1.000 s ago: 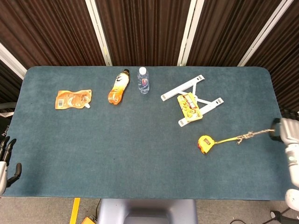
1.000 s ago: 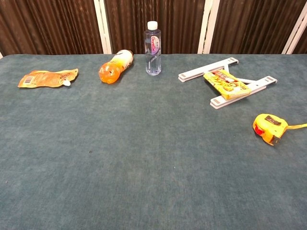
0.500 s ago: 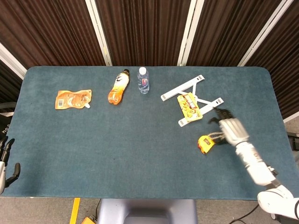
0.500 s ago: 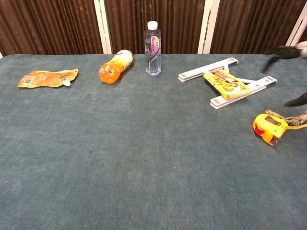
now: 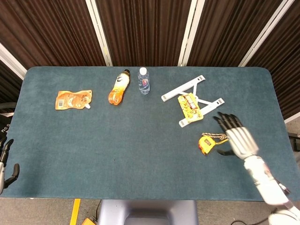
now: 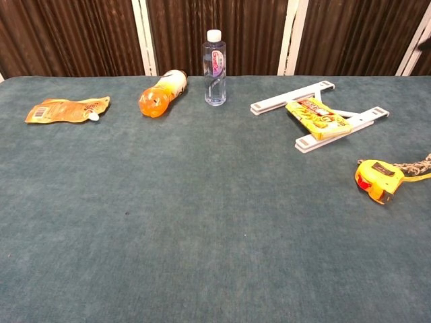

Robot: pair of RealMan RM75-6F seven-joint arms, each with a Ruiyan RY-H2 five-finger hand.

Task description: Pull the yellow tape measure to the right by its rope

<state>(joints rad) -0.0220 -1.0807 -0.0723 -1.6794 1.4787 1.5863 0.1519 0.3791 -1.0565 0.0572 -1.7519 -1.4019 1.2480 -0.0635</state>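
Observation:
The yellow tape measure [image 5: 205, 144] lies on the blue table at the right, also seen in the chest view [image 6: 377, 179]. Its braided rope [image 5: 220, 137] runs right from it [image 6: 414, 165] and passes under my right hand [image 5: 238, 138]. That hand hovers just right of the tape measure with its fingers spread and nothing visibly gripped; whether it touches the rope I cannot tell. The chest view does not show it. My left hand [image 5: 5, 159] hangs off the table's front left edge, fingers apart, holding nothing.
A white folding stand [image 5: 185, 88] with a yellow packet [image 5: 190, 107] on it lies just behind the tape measure. Further left are a water bottle [image 5: 144, 80], a lying orange bottle [image 5: 118, 87] and an orange pouch [image 5: 73, 99]. The table's right edge [image 5: 281, 117] is close.
My right hand came in from the table's right edge to the rope beside the tape measure, then shifted slightly right. The rope now lies shorter, bunched nearer the tape measure, which stayed put.

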